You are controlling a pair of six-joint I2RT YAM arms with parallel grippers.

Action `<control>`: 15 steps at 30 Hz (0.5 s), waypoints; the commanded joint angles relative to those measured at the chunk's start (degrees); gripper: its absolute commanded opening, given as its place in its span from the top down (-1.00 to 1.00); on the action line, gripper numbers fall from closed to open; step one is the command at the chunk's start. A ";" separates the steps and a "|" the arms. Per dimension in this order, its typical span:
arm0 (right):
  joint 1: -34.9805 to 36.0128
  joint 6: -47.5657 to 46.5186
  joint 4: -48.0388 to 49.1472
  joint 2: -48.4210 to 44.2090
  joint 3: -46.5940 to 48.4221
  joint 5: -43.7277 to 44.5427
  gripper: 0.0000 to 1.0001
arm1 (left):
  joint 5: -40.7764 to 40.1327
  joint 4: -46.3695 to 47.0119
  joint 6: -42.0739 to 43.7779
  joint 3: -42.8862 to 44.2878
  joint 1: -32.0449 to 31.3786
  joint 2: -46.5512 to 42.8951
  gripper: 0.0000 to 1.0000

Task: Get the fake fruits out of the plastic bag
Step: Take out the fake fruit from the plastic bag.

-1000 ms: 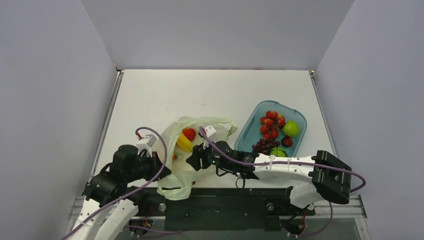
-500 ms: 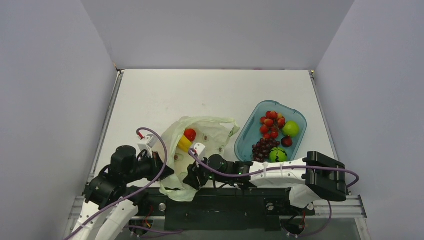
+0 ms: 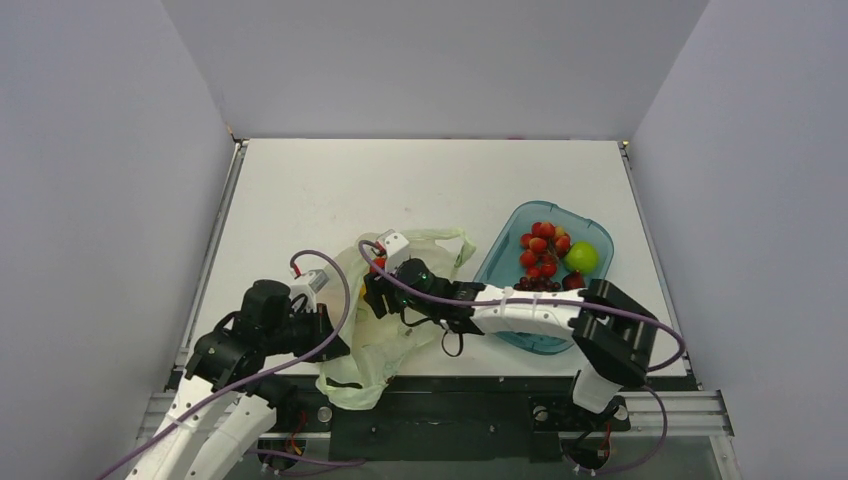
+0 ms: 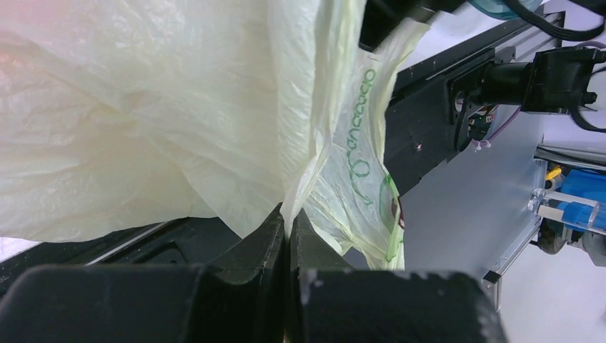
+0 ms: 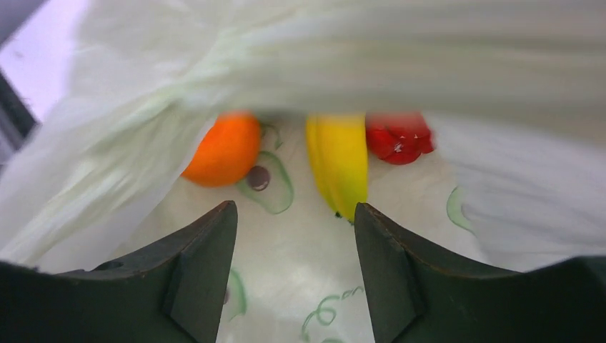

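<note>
Table [image 3: 400,190]: plastic bag [image 4: 179,107] lettering [image 4: 355,125], perhaps "avocado".

Robot lab cell, plain grey walls [image 3: 430,60], white table [image 3: 400,190], black mounting rail [image 3: 440,402]

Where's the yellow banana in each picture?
Top external: hidden; the right tool covers that part of the plastic bag.
Left wrist: not in it, only bag.
Right wrist: banana top middle, between orange fruit and red fruit.
Shared landmark: the plastic bag, in all three.
</note>
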 commanded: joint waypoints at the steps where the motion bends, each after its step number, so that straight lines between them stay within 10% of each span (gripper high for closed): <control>1: -0.92 -3.43 -0.31 7.81 5.41 4.49 -0.16 | -1.30 -1.07 0.51 0.76 -0.52 1.10 1.00; 15: -2.70 -3.68 8.03 15.63 6.44 1.93 -0.06 | -6.26 -0.06 -1.78 0.96 -0.52 -0.29 1.00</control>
